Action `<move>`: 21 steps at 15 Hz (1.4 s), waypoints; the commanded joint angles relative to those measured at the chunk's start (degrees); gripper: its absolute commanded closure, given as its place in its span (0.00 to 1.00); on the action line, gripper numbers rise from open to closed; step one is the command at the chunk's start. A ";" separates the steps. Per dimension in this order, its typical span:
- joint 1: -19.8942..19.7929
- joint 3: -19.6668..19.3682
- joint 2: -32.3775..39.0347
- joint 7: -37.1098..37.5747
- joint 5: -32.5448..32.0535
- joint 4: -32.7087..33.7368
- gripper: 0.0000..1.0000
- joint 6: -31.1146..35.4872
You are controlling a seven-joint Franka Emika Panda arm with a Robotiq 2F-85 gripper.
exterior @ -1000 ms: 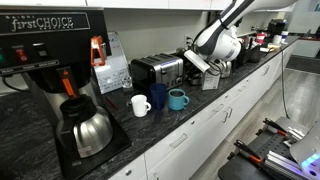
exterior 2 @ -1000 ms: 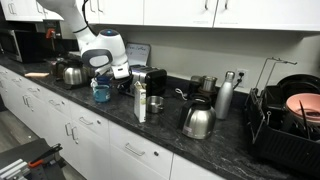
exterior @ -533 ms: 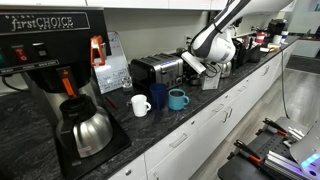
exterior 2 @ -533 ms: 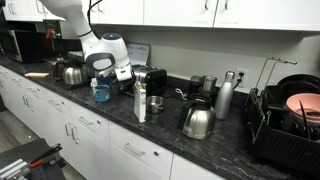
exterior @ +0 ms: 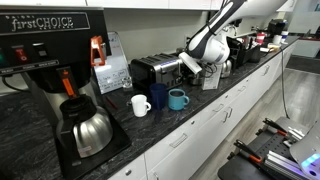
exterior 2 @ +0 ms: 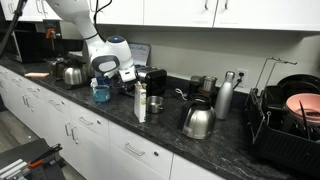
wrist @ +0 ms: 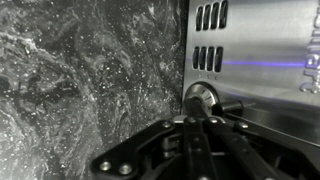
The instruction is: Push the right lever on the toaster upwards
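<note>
Along the back edge of the desk [exterior: 135, 128], in an exterior view, the toaster [exterior: 156, 69] stands against the wall with the claw [exterior: 190, 66] right at its far end face; from here I cannot tell how the fingers stand. Nearer the front edge are a white mug [exterior: 141, 105], a dark mug [exterior: 160, 95] and a blue mug [exterior: 178, 99], all upright, and I cannot see whether anything is in them. The steel carafe [exterior: 88, 130] under the black coffee maker [exterior: 45, 60] is lidded, so its contents are hidden too. In an exterior view from across the room the arm covers only part of the toaster. The claw [exterior 2: 124, 80] is low near the back edge with the blue mug [exterior 2: 100, 92] just in front, and a dish rack [exterior 2: 262, 130] at the desk's end holds a pinkish bowl [exterior 2: 304, 105]. In the wrist view the toaster's chrome side [wrist: 255, 50] fills the right, with a round lever knob [wrist: 200, 97] low on it. The claw [wrist: 200, 122] looks drawn together, its tips just beneath the knob, holding nothing. I'd guess the toaster is rigid and fairly weighty but slick on polished stone, so it may skid. The lever is small and likely sprung, best nudged from underneath with closed tips rather than pinched.
</note>
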 commanded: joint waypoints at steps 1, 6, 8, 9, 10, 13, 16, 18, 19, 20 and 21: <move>-1.24 1.15 1.83 -1.59 0.63 1.67 1.00 1.14; -1.50 1.15 2.46 -1.48 0.72 2.04 1.00 1.08; -1.57 1.02 2.41 -1.40 0.67 2.15 1.00 1.14; -1.65 0.97 2.34 -1.39 0.68 2.22 1.00 1.21; -1.78 1.00 2.24 -1.43 0.73 2.32 1.00 1.27; -2.36 1.51 1.78 -1.71 1.20 2.54 1.00 1.45; -3.15 1.98 1.32 -1.81 1.58 3.02 1.00 1.66; -3.91 2.45 1.07 -1.89 1.73 3.61 1.00 1.84; -4.34 2.71 0.93 -1.87 1.81 3.94 1.00 2.11; -4.82 3.04 0.89 -1.90 1.87 4.35 1.00 2.34; -5.20 3.28 0.98 -1.92 1.84 4.65 1.00 2.50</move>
